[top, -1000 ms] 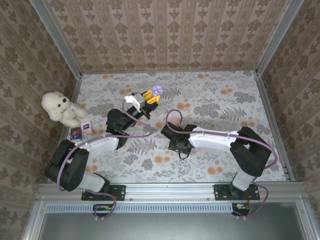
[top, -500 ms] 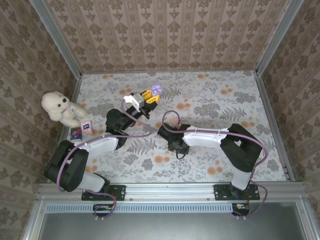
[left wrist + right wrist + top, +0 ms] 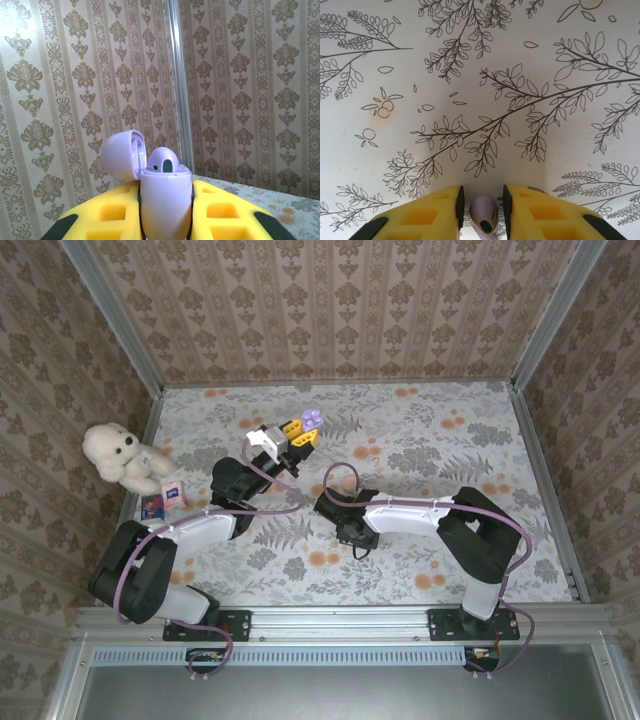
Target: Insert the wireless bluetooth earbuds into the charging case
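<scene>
an earbud [image 3: 484,219] is being closed on low over the bench [image 3: 470,75] by the down-pointed right tool [image 3: 482,210], not yet gripped. the charging case [image 3: 165,197] — lid [image 3: 122,155] open, one seated earbud [image 3: 162,161] apparently inside — is being held up at the far centre by the outstretched left tool [image 3: 303,428]. next, a lift and careful alignment over the open case are being called for.

This is a robot test cell dressed up like a room at home. Patterned wallpaper [image 3: 330,310] hangs as panels between bare aluminium posts [image 3: 112,318], and a floral cloth [image 3: 440,450] covers the table. Two robot arms [image 3: 415,512] are bolted to a metal rail [image 3: 340,618] at its near edge. A teddy bear [image 3: 118,455] sits against the left wall.
</scene>
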Tool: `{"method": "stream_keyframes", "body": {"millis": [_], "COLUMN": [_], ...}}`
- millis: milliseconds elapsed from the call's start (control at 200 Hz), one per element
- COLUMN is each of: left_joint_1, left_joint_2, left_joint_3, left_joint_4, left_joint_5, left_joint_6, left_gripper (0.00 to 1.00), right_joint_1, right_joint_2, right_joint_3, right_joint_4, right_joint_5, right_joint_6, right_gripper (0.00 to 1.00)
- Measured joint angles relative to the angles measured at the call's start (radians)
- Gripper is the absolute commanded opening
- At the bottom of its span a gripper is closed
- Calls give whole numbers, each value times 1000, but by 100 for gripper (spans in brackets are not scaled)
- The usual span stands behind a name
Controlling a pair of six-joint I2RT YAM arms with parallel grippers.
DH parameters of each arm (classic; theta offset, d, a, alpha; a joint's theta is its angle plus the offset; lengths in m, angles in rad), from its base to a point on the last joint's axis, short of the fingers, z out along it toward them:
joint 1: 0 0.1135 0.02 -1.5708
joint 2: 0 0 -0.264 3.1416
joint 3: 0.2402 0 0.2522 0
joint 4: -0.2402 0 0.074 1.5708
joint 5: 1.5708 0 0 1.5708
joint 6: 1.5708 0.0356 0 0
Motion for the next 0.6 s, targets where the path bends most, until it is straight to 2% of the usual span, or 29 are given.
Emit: {"method": "stream_keyframes", "body": {"millis": [390, 600], "left_joint_1": [0, 0], "left_joint_2": [0, 0], "left_joint_3": [0, 0], "left_joint_4": [0, 0], "left_joint_5": [0, 0], "left_joint_6": [0, 0], "left_gripper": [0, 0], "right_joint_1": [9, 16], "right_joint_2": [-1, -14], "right_joint_3": [0, -9], "right_joint_4": [-2, 12], "right_joint_5": [12, 15], "right_joint_6": [2, 4], "right_gripper": [16, 15]}}
